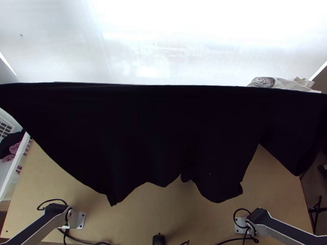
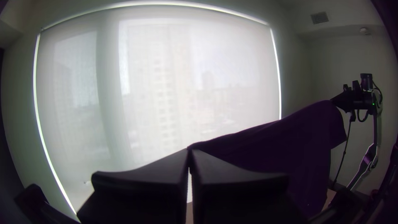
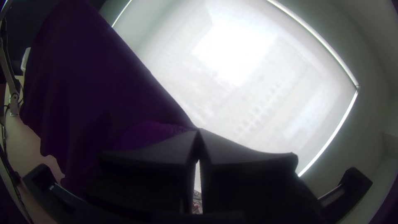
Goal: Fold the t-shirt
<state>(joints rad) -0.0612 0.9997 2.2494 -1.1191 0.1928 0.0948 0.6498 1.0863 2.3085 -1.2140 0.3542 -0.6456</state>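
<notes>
The dark t-shirt (image 1: 163, 122) hangs stretched across the top view, high over the wooden table, its top edge nearly straight and its lower edge uneven. My left gripper (image 2: 190, 151) is shut on one end of that edge, where the cloth (image 2: 282, 149) looks purple. At the opposite end my right gripper (image 3: 198, 132) is shut on another part of the t-shirt (image 3: 91, 95). Far off in the left wrist view, the right gripper (image 2: 338, 101) holds its end of the cloth. Much of the table lies hidden behind the fabric.
A white basket (image 1: 9, 177) with clothes inside stands at the table's left. Light printed cloth (image 1: 285, 83) lies at the far right. The bare front of the wooden table (image 1: 138, 220) has cables and a small black device (image 1: 159, 241) along its edge.
</notes>
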